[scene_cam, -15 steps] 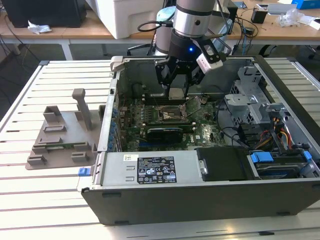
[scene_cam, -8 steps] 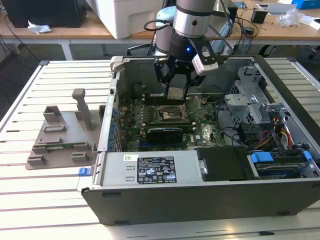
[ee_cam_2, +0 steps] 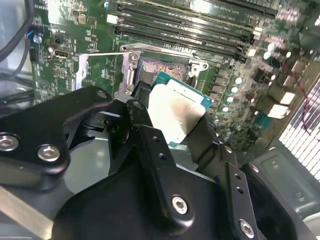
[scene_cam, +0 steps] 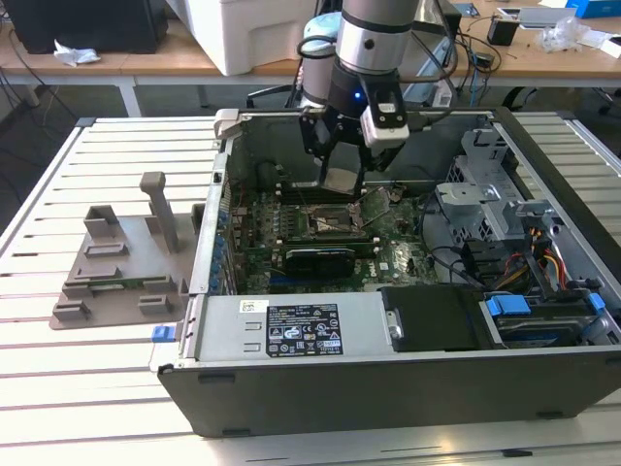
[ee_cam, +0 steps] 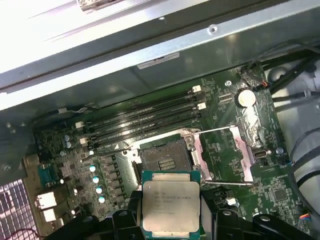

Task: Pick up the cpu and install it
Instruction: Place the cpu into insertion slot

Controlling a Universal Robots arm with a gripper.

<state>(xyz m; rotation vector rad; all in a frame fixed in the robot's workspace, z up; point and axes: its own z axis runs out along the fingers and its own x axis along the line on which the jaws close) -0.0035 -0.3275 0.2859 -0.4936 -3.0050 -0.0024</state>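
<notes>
fingers point(ee_cam_2: 147, 140) closed on two opposite edges of the cpu point(ee_cam_2: 177, 112); my gripper point(scene_cam: 342, 184) holds it in the air inside the computer case point(scene_cam: 369, 393), over the middle of the motherboard point(scene_cam: 393, 260) and above the open socket point(ee_cam: 162, 159), apart from it. step in hand, as i judge it: pick-up done, chip brought over the socket, not yet seated. the load plate point(ee_cam: 220, 155) lies flipped open beside the socket. seating, in my judgement, calls for the chip centred on the socket, its edges square to the frame, then a level descent with no sliding across the contacts. orientation: silvery metal top faces up toward my wrist, with a thin green edge around it. the chip is near-square, so it has no clear long axis; its edges are turned somewhat from the socket frame and from the memory slots point(ee_cam: 145, 120).
</notes>
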